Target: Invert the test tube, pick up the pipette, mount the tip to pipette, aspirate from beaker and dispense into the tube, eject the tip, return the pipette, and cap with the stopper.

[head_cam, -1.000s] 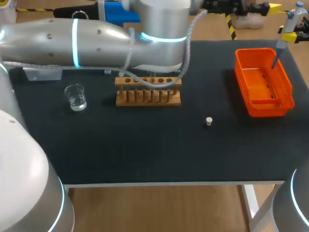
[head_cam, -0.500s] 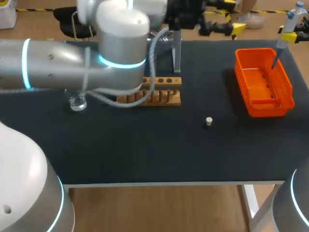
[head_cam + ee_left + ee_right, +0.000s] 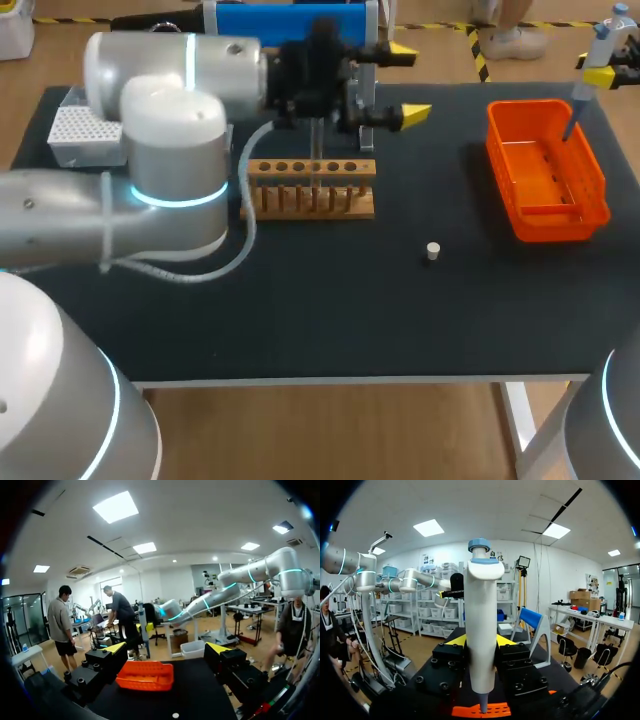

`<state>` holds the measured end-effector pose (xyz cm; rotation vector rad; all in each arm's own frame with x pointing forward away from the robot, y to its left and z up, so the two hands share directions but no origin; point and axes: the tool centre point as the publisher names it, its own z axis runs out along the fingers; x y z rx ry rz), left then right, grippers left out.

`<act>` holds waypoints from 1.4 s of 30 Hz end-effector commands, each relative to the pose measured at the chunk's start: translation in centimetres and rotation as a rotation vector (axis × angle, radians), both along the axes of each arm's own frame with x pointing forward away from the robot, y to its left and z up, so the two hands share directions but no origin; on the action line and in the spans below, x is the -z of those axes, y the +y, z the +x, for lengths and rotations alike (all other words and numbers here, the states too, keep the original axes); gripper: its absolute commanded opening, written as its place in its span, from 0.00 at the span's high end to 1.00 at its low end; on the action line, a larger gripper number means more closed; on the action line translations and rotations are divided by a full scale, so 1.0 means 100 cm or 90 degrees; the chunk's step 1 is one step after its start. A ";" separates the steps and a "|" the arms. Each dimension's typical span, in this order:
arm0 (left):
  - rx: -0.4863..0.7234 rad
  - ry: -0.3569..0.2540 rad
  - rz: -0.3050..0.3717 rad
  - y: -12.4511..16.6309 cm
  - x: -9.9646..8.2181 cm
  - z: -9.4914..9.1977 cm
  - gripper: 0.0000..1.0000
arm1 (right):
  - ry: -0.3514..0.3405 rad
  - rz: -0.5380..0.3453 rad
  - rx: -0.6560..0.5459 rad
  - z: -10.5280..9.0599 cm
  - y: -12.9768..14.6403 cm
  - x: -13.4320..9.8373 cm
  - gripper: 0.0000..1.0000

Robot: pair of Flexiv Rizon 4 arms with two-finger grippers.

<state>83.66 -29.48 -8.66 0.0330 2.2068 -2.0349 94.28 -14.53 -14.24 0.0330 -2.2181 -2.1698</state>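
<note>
Bright, even light falls from overhead; the black table (image 3: 330,320) takes it flat, without glare, and shadows on it barely show. The left arm (image 3: 175,150) carries a mild sheen on its silver shell, its rings glowing cyan; the white pipette (image 3: 481,630) is lit evenly.

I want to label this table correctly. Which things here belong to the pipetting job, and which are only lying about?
For the job:
- pipette, held in the right claw
- wooden tube rack
- stopper
- white tip box

Not named in the job:
- orange basket, perhaps meant for used tips
</note>
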 end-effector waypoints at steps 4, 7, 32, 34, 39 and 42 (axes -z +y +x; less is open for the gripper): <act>-0.021 0.024 -0.056 0.043 0.019 -0.011 0.00 | 0.000 -0.002 0.000 0.000 0.000 -0.001 1.00; -0.027 0.027 -0.061 0.051 0.025 -0.014 0.00 | 0.000 -0.002 0.000 0.000 0.000 -0.001 1.00; -0.035 0.068 -0.047 0.065 0.038 -0.007 0.00 | 0.000 -0.002 0.000 0.000 0.000 -0.001 1.00; -0.044 0.073 -0.037 0.065 0.037 -0.007 0.00 | 0.000 -0.002 0.000 0.000 0.000 -0.001 1.00; -0.044 0.073 -0.037 0.065 0.037 -0.007 0.00 | 0.000 -0.002 0.000 0.000 0.000 -0.001 1.00; -0.044 0.073 -0.037 0.065 0.037 -0.007 0.00 | 0.000 -0.002 0.000 0.000 0.000 -0.001 1.00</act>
